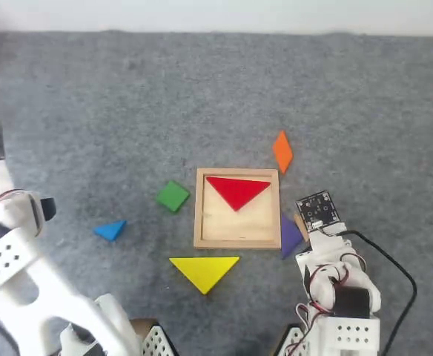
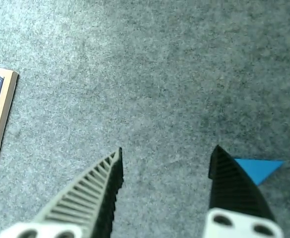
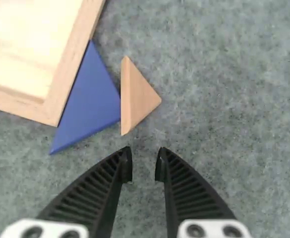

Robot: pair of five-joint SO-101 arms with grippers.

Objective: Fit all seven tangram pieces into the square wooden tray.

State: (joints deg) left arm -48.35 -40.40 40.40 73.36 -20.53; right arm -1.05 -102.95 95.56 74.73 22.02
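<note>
High view: the tray (image 1: 199,211) sits mid-tabletop with just the red triangle (image 1: 237,191) inside, against its 12 o'clock wall. By my count one of seven is placed and six are left. Around the tray lie an orange slanted piece (image 1: 282,151) at 1 o'clock, a green square (image 1: 173,196) at 9, a small blue triangle (image 1: 111,231) farther out at 8, a yellow triangle (image 1: 205,271) at 7, and a purple triangle (image 1: 289,236) touching the rim at 4.

Left wrist view: the left pincer (image 2: 167,163) is spread and empty, with the small blue triangle just beside one finger.

Right wrist view: the right pincer (image 3: 143,163) is slightly spread and empty, near a tan triangle (image 3: 135,96) that touches the purple triangle.
</note>
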